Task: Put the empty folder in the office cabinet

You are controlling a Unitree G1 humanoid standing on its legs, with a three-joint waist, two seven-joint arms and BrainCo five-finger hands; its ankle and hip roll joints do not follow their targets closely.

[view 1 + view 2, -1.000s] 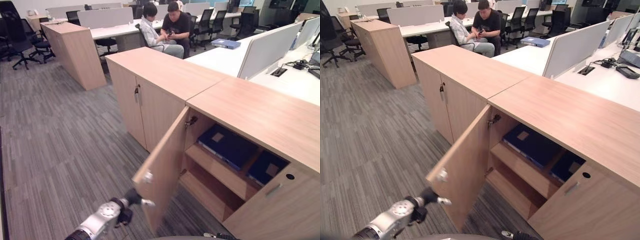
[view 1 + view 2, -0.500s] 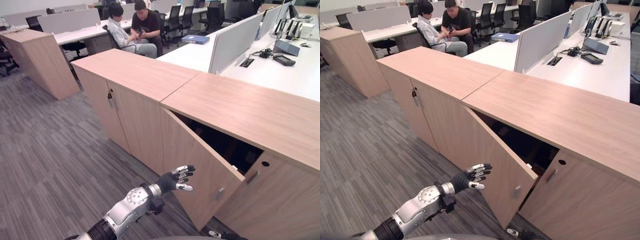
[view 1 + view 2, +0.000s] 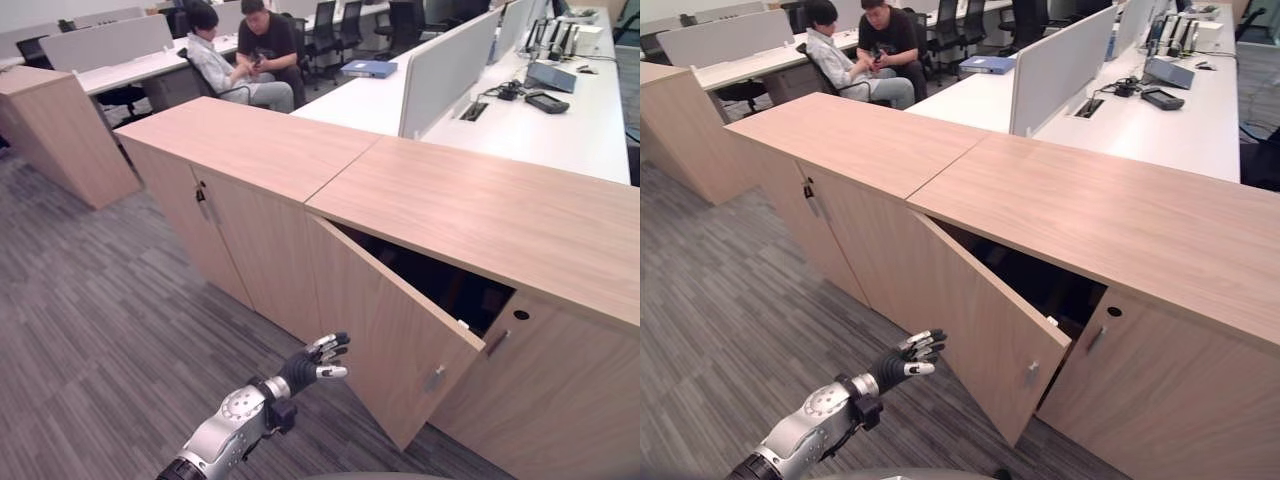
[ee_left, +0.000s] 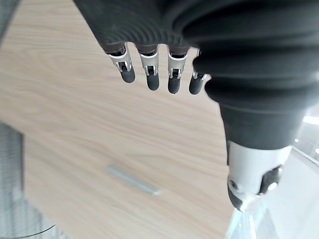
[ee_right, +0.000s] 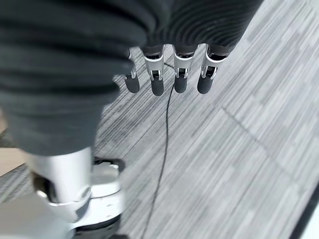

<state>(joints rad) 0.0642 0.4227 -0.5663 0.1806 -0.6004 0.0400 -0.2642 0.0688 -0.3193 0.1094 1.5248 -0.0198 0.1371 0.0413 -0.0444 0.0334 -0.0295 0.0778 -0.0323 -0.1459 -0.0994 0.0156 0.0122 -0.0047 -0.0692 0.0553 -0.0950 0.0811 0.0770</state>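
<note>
Left robot hand with fingers straight, empty, just beside half-open cabinet door.

Floor: I see grey striped carpet | Furniture: long white desks with grey divider screens behind wooden cabinets, a separate wooden unit at far left | Seating: black office chairs | People: two seated persons at a far desk.
</note>
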